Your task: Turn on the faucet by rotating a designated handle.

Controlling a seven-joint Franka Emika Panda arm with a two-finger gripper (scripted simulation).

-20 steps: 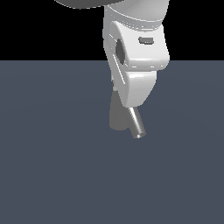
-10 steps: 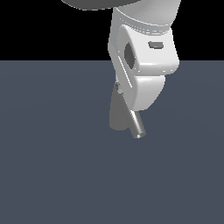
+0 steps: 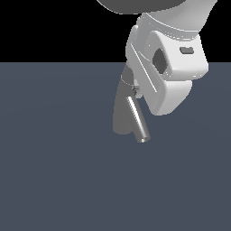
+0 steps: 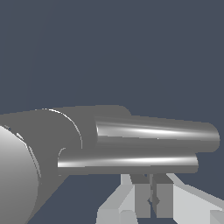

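The faucet [image 3: 121,113] is a grey tilted column standing on the dark floor, with a shiny angled spout tube [image 3: 138,120]. The white arm covers its top in the exterior view, where my gripper's fingertips show beside the column. In the wrist view the faucet [image 4: 30,162] is close, with the thick spout [image 4: 157,134] and beside it the slimmer handle rod [image 4: 127,161]. My gripper [image 4: 152,183] is shut and empty. Its fingertips [image 4: 141,192] sit right at the handle rod's side; I cannot tell if they touch it.
The flat dark blue-grey floor [image 3: 54,180] runs all around the faucet. The white arm's hand body [image 3: 169,72] hangs over the faucet from the exterior view's upper right. No other objects show.
The arm's hand has shifted toward the exterior view's right over the faucet top. The column and spout have not visibly moved.
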